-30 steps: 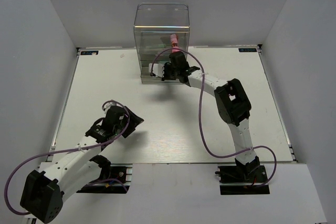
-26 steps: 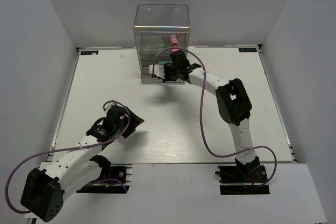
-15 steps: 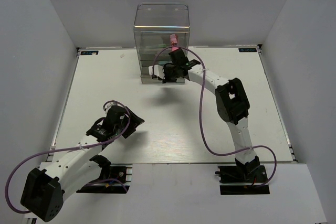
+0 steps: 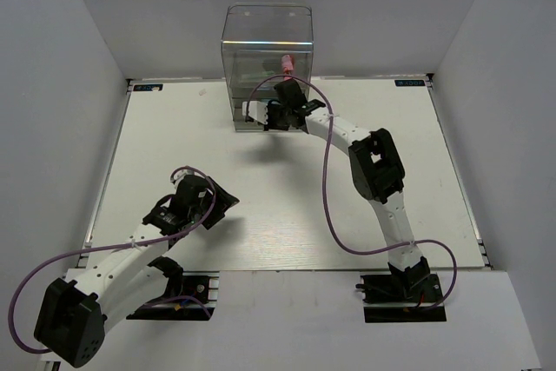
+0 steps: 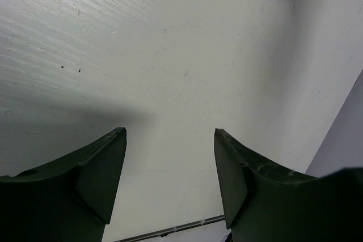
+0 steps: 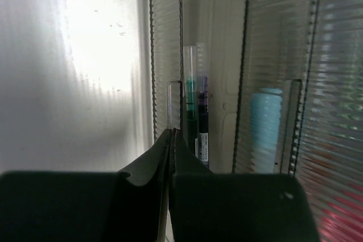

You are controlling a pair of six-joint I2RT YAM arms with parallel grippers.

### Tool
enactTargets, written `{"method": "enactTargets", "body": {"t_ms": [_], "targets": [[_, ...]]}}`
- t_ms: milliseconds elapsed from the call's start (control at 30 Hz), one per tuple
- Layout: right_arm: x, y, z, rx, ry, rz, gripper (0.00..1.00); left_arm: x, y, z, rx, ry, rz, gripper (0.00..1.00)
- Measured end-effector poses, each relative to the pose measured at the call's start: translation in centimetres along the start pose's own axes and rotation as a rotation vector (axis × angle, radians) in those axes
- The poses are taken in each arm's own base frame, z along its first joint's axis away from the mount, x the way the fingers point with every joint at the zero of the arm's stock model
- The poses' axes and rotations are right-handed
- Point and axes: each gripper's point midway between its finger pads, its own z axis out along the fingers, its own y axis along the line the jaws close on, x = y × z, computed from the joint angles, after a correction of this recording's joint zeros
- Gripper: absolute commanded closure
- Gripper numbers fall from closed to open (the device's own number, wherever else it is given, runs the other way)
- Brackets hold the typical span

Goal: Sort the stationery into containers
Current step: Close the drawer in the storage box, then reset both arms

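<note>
White walls are closing in a white table (image 4: 174,128) on three sides, and the clear drawer box (image 4: 267,49) is standing at its far edge. From overhead, only a pink tube (image 4: 286,65) is showing clearly inside the box, high on its right side, while the right gripper (image 4: 265,116) is reaching against the lower front.

The right wrist camera is revealing more. Behind the box's ribbed fronts, a dark pen (image 6: 202,117) and a clear pen with a green band (image 6: 190,92) are lying side by side in one compartment. A light-blue marker (image 6: 265,128) is sitting in the next compartment. A reddish smear (image 6: 334,219) in the corner is too blurred to name. The right fingers (image 6: 184,160) are pressing together, tips at a thin clear tab (image 6: 170,103); whether they are pinching it I cannot tell.

The left gripper (image 4: 228,202) is hovering over bare table, well apart from the box. Its wrist view is showing fingers (image 5: 96,174) spread wide, holding nothing.
</note>
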Motion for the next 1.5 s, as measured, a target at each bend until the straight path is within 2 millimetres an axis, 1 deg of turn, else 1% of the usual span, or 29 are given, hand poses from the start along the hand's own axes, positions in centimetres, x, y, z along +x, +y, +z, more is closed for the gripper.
{"method": "enactTargets", "body": {"t_ms": [133, 400, 500, 633, 767, 900, 1000, 1033, 1067, 1100, 1133, 1167, 1200, 1233, 1300, 1333, 1367, 1433, 1500], "targets": [[0.4, -1.2, 0.2, 0.067, 0.03, 0.005, 1.0, 0.0, 0.0, 0.0, 0.0, 0.0, 0.0, 0.27], [2.5, -3.9, 0.7, 0.229, 0.117, 0.009, 1.0, 0.0, 0.0, 0.0, 0.0, 0.0, 0.0, 0.27], [2.6, -4.3, 0.7, 0.249, 0.121, 0.01, 1.0, 0.0, 0.0, 0.0, 0.0, 0.0, 0.0, 0.27], [2.5, -3.6, 0.7, 0.224, 0.084, -0.007, 1.0, 0.0, 0.0, 0.0, -0.001, 0.0, 0.0, 0.27], [2.8, -1.3, 0.7, 0.134, 0.058, -0.002, 1.0, 0.0, 0.0, 0.0, -0.001, 0.0, 0.0, 0.27], [2.7, 0.2, 0.9, 0.067, 0.043, 0.009, 1.0, 0.0, 0.0, 0.0, -0.002, 0.001, 0.0, 0.27], [2.6, 1.8, 1.0, -0.007, 0.021, 0.025, 1.0, 0.0, 0.0, 0.0, -0.002, 0.001, 0.0, 0.27], [2.5, 2.4, 0.9, -0.032, 0.013, 0.033, 0.91, 0.0, 0.0, 0.0, -0.002, 0.001, 0.0, 0.27], [2.4, 3.1, 0.9, -0.06, 0.002, 0.047, 0.8, 0.0, 0.0, 0.0, -0.002, 0.001, 0.0, 0.27], [2.3, 3.7, 0.7, -0.083, -0.007, 0.063, 0.52, 0.0, 0.0, 0.0, -0.002, 0.001, 0.0, 0.27], [2.3, 4.4, 0.3, -0.103, -0.011, 0.084, 0.41, 0.0, 0.0, 0.0, -0.001, 0.001, 0.0, 0.27], [2.2, 5.2, -0.3, -0.125, -0.018, 0.106, 0.34, 0.0, 0.0, 0.0, 0.0, 0.0, 0.0, 0.27], [2.1, 5.9, -1.0, -0.14, -0.024, 0.13, 0.13, 0.0, -0.1, -0.1, 0.003, 0.0, 0.0, 0.27], [1.9, 6.6, -1.8, -0.155, -0.029, 0.162, 0.1, 0.0, -0.1, -0.1, 0.007, -0.001, 0.0, 0.26], [1.5, 7.5, -3.6, -0.16, -0.048, 0.222, 0.1, -0.2, -0.6, -0.2, 0.028, -0.007, 0.001, 0.24], [1.3, 8.0, -4.8, -0.161, -0.052, 0.268, 0.1, -0.3, -0.9, -0.3, 0.043, -0.012, 0.005, 0.24], [1.2, 8.2, -5.7, -0.146, -0.05, 0.307, 0.1, -0.5, -1.4, -0.4, 0.064, -0.02, 0.011, 0.23], [0.7, 7.8, -7.8, -0.095, -0.048, 0.388, 0.1, -0.9, -2.3, -0.6, 0.106, -0.037, 0.028, 0.19], [0.1, 6.6, -9.7, -0.019, -0.047, 0.47, 0.1, -1.2, -3.0, -0.7, 0.136, -0.051, 0.043, 0.17]]}}
